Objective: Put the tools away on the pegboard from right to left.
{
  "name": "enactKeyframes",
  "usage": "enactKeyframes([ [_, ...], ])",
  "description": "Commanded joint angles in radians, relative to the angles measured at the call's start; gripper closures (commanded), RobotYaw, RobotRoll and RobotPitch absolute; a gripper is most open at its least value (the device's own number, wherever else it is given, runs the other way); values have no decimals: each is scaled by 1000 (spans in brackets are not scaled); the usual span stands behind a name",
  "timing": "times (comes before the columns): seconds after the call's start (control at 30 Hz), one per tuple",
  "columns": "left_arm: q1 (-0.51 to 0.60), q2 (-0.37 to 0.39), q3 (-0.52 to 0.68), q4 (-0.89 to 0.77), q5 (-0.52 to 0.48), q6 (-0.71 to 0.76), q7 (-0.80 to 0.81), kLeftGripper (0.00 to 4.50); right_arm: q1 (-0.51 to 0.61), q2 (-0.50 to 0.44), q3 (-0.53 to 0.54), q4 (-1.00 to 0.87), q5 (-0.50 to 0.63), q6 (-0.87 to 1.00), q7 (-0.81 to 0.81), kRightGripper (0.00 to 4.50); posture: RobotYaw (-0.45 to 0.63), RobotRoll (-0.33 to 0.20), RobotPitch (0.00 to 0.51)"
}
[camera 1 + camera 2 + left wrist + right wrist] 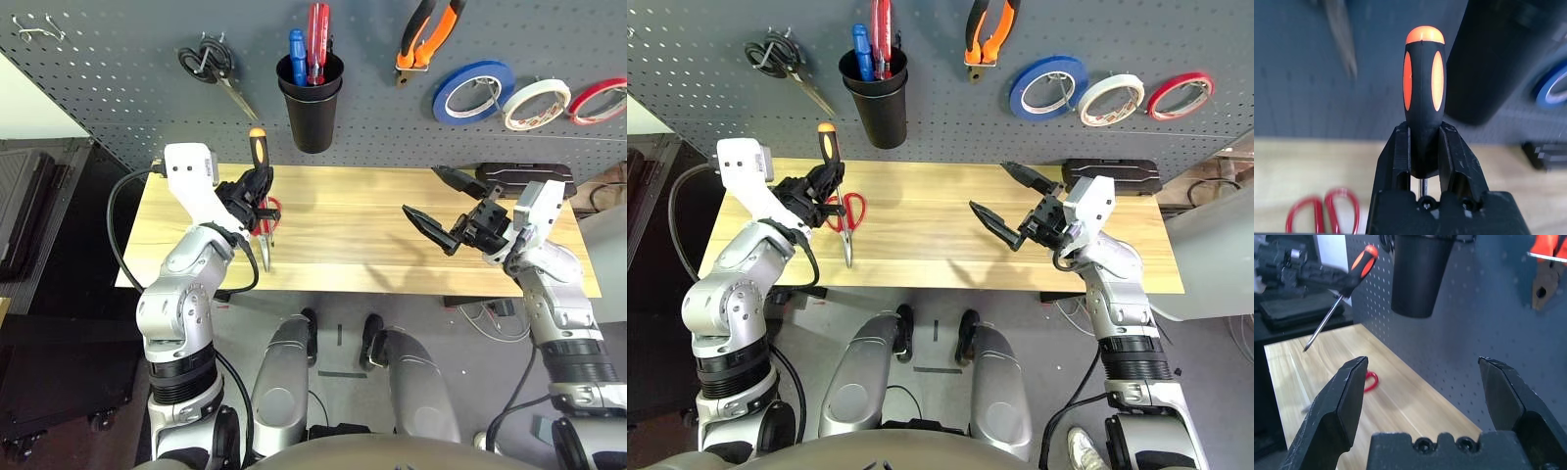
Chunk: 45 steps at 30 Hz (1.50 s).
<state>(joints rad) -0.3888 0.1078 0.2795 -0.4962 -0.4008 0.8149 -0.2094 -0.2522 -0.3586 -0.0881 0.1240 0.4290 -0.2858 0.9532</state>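
Note:
My left gripper (257, 192) is shut on the slim screwdriver (258, 149), holding it nearly upright above the table's left part, orange-capped handle up and shaft pointing down. In the left wrist view the fingers (1400, 152) clamp the base of the handle (1423, 88). The red-handled scissors (850, 211) lie on the wooden table (362, 235) just under that gripper. On the dark grey pegboard (118, 78) hang the orange-and-black pliers (426, 34) and the white tape roll (536, 104). The black cup (311, 103) is on the board, up and to the right of the screwdriver. My right gripper (421, 192) hovers open and holds nothing over the table's right part.
A blue tape roll (473, 90) and a red tape roll (598, 100) flank the white one. Black-handled scissors (206, 64) hang left of the cup, which holds a blue and a red screwdriver (309, 44). A black case (524, 176) lies at the table's back right.

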Motion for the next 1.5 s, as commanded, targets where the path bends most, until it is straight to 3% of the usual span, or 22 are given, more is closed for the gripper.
enactKeyframes([
  [0.03, -35, 20, 28, -9, -43, -3, 20, 3878, -9, 40, -15, 47, 20, -76, 10, 0, 188, 0, 223],
  [0.27, -135, 67, 78, 14, -107, 1, 53, 3878, -48, 141, -46, 126, 30, -231, -35, 0, 179, 0, 217],
  [0.77, -369, 113, 168, 67, -277, 4, 162, 3878, -49, 149, -23, 155, 7, -235, -45, 0, 178, 0, 218],
  [1.0, -513, 42, 167, 185, -267, -127, 267, 3878, -58, 149, -20, 176, -8, -244, -48, 0, 174, 0, 216],
  [1.3, -580, -70, 75, 399, -192, -351, 266, 3878, -82, 154, -5, 161, -24, -247, -71, 0, 110, 0, 211],
  [1.5, -595, -81, 24, 503, -154, -436, 225, 3878, -73, 158, 3, 143, -30, -247, -92, 0, 86, 0, 214],
])
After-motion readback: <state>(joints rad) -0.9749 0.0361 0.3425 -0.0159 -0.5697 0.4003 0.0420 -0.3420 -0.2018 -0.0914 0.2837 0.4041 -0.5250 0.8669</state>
